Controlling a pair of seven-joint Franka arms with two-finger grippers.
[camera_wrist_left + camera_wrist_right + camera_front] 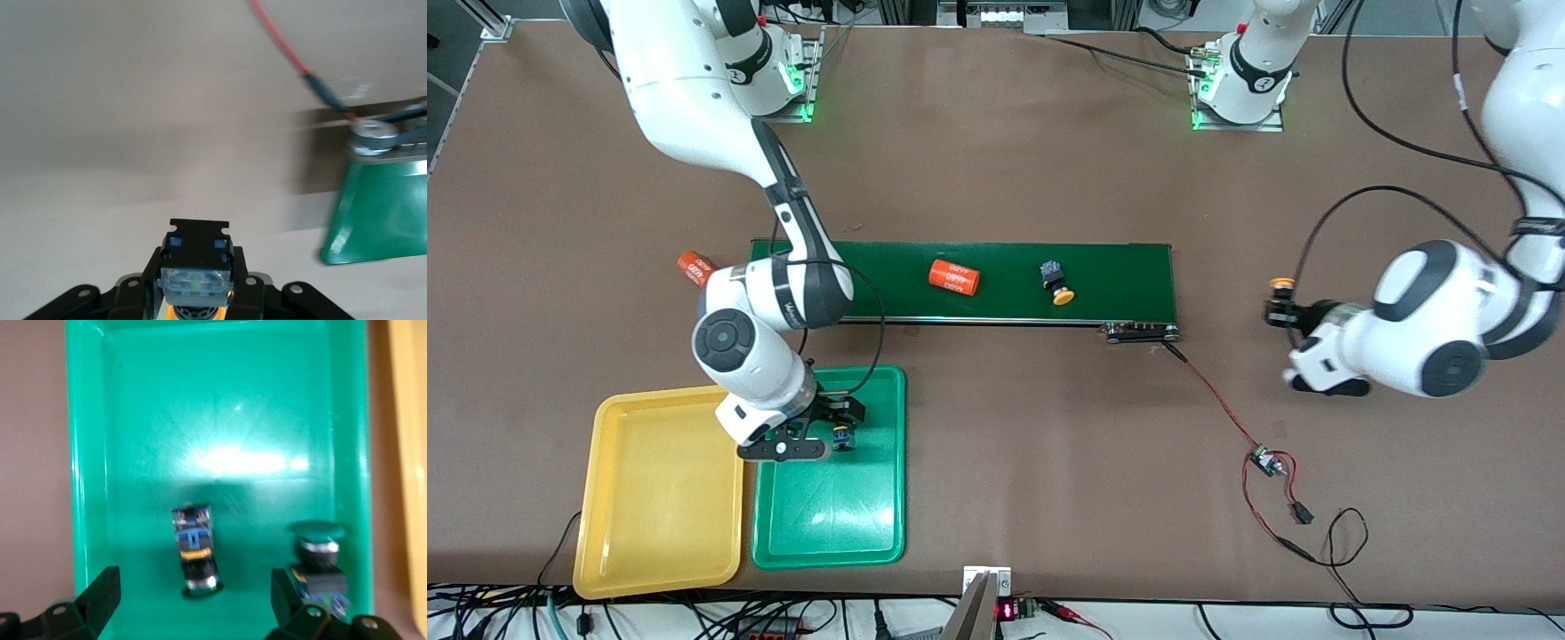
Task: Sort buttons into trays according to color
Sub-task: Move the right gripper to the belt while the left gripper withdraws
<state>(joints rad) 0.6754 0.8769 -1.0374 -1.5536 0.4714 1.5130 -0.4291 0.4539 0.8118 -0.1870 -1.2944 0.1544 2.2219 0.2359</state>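
The right claw (193, 603) hangs low over the green tray (871, 533), at the end of it nearest the belt, with its jaws spread wide and nothing between them. Directly under the gap a green button (195, 550) lies in the tray, tipped onto its cap, apparently just let go. A second green button (319, 553) rests in the tray close against one finger (297, 597), on its side. Both greens look sorted, so the step in hand is to pull clear: a straight rise with the jaws kept wide seems best, since any sideways drift could knock that neighbour or roll the loose one. The yellow tray (614, 498) lies just beside the claw, close to the green tray, and holds no button yet.

Farther off, a yellow button (1057, 284) lies on its side on the dark green belt (1120, 276), with an orange cylinder (953, 277) near it and another orange cylinder (694, 267) off the belt's end.

Farthest out, past the belt's other end, the left claw (197, 297) hovers above bare table (1005, 178), clenched on a yellow button (1282, 286) by its dark body. It probably needs carrying over to the yellow tray.
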